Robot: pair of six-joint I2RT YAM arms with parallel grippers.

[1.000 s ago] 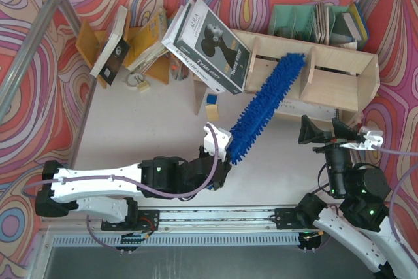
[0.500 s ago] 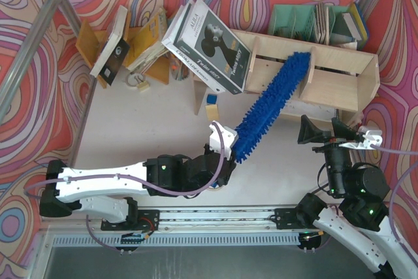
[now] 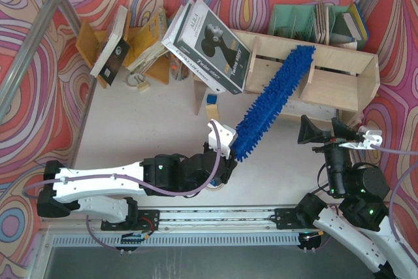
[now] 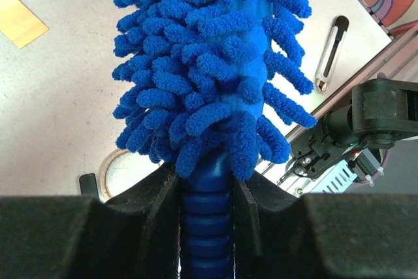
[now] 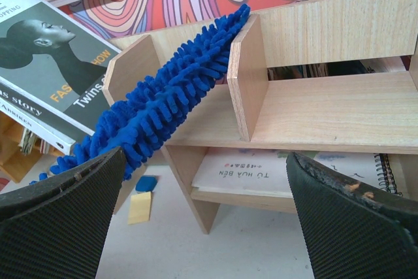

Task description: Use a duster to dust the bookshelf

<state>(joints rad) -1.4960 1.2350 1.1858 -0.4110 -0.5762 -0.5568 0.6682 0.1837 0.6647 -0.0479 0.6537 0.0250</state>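
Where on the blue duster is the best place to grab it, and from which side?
Grip the duster by its ribbed blue handle at the near end, below the fluff. It is narrow and firm; the bristles would squash. Come from the near side, in line with the shaft, since the head reaches into the bookshelf. The left claw is shut on it there.

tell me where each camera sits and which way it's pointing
Top external: above and behind the robot, looking down on the table; left gripper shut on the duster, right gripper open.
Left wrist: behind the left gripper, looking along the duster; own fingers clamp its handle.
Right wrist: low, facing the bookshelf; own open fingers frame it.
Shared: all three show the duster.
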